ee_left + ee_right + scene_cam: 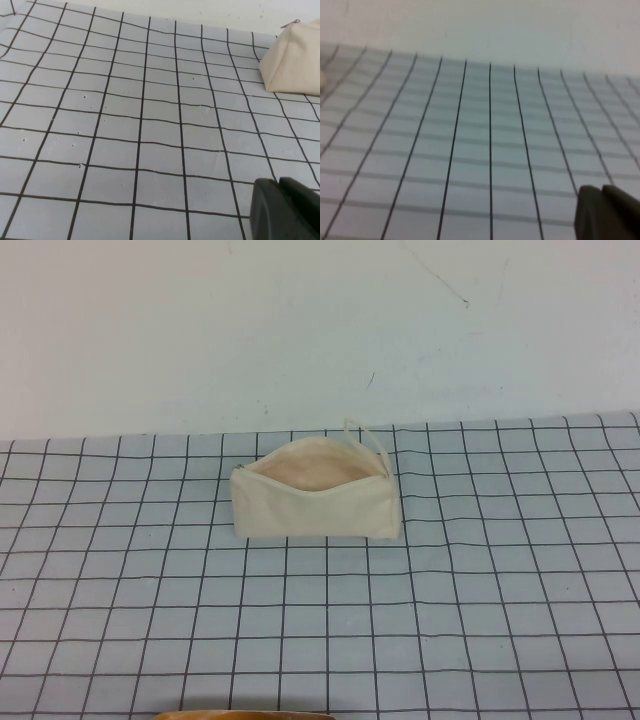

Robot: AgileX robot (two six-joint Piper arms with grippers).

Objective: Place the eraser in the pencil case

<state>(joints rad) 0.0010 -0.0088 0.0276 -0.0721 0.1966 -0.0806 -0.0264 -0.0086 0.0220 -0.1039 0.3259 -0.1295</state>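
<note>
Eraser, tiny pale-yellow block: nowhere visible, possibly already inside. Left gripper (287, 210) low above the grey gridded mat (480, 620), nothing visibly held, fully shut. Right gripper (610, 212) likewise, over bare mat. Cream-white fabric pencil case (318, 502) mid-mat, unzipped, pinkish lining showing. Apparently finished or not begun; next, locating the eraser.

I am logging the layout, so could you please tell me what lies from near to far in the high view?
Tan curved edge → bare grid mat → open pencil case → its loop strap → white wall. Neither the left gripper nor the right gripper appears there.
</note>
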